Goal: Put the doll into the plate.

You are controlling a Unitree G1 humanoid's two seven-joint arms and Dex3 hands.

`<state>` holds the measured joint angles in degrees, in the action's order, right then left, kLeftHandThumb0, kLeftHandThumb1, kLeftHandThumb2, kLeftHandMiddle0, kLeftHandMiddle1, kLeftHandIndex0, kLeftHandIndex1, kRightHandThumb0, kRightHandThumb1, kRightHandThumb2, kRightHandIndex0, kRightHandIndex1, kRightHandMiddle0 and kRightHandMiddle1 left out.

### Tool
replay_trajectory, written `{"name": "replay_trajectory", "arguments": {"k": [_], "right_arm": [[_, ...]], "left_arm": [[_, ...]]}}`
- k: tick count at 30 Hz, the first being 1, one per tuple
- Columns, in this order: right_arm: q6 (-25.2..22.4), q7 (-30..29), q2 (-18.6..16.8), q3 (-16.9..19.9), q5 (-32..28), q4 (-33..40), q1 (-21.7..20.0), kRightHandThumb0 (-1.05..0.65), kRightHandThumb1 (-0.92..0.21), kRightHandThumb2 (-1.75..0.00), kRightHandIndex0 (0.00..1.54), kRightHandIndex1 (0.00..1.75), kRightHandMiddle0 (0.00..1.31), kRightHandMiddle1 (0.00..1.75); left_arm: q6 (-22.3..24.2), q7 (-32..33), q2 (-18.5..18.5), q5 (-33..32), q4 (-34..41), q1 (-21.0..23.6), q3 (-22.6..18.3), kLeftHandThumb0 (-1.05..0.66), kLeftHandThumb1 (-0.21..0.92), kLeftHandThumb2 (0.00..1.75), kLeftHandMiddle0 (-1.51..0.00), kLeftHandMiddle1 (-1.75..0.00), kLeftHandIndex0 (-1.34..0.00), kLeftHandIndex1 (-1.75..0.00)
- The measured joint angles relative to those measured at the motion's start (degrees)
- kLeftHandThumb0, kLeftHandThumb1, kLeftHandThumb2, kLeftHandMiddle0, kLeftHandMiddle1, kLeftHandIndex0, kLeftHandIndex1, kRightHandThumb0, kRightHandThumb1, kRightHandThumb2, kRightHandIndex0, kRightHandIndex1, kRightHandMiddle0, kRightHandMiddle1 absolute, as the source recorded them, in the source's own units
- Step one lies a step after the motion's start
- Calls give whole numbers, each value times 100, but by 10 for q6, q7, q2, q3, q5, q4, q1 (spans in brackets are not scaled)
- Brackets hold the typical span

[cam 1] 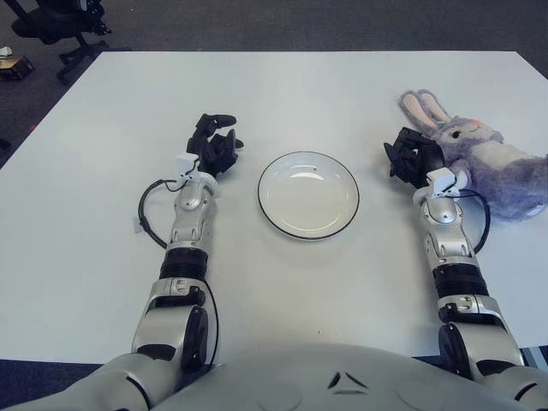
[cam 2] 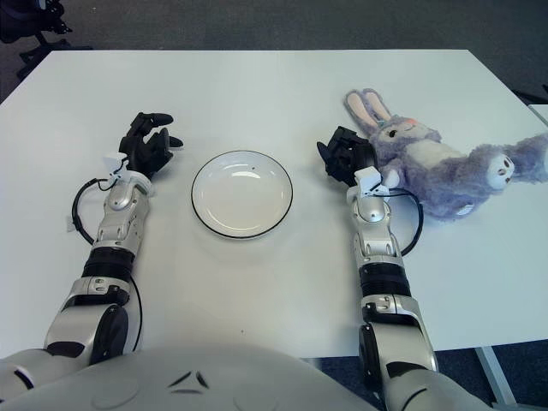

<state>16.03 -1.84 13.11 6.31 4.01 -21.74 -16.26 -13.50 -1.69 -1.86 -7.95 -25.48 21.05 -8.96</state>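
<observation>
Head-camera view, looking down on a white tabletop (cam 1: 282, 94). At centre stands a round white plate (cam 1: 308, 194) with a thin dark rim, upright and holding nothing. The doll (cam 2: 428, 167), a grey-lilac plush rabbit with long pink-lined ears, lies on its side at the right of the tabletop, well apart from the plate; its head and ears point toward the far edge and its body and legs trail off to the right.

The right robot hand (cam 1: 413, 157) shows between plate and doll, just beside the rabbit's head. Its dark fingers are closed and grasp nothing; whether a fingertip touches the plush cannot be told. The left robot hand (cam 1: 214, 143) shows to the left of the plate, near its rim but apart from it, fingers relaxed and partly spread, holding nothing. Both silver forearms reach forward from the robot's body at the bottom edge. A black cable (cam 1: 147, 210) loops beside the left forearm, and another (cam 2: 414, 221) beside the right forearm.

An office chair (cam 1: 60, 26) stands on the dark floor beyond the far left corner of the tabletop.
</observation>
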Motion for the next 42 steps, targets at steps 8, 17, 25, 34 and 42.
{"name": "replay_trajectory", "arguments": {"k": [8,17,25,34,42], "right_arm": [[0,0,0,0,0,0,0,-35,-92,-39,101,175,86,175],[0,0,0,1,-1,0,0,-34,-92,-38,101,175,86,175],[0,0,-2,3,-6,2,1,-33,-92,-33,90,175,67,175],[-6,16,-15,27,-61,7,6,-36,-89,-38,73,173,42,156],[-2,76,-31,50,-146,19,9,-36,-92,-31,69,159,42,151]], "left_arm": [[0,1,0,0,0,0,0,-1,65,72,-55,-156,-45,-135],[0,1,0,2,0,0,2,-1,65,72,-55,-156,-44,-135],[1,1,0,2,1,-1,2,-1,65,72,-56,-156,-44,-135],[0,3,1,3,2,-1,3,-1,65,71,-56,-155,-44,-136],[1,5,3,6,3,-2,4,-1,65,71,-56,-155,-44,-136]]}}
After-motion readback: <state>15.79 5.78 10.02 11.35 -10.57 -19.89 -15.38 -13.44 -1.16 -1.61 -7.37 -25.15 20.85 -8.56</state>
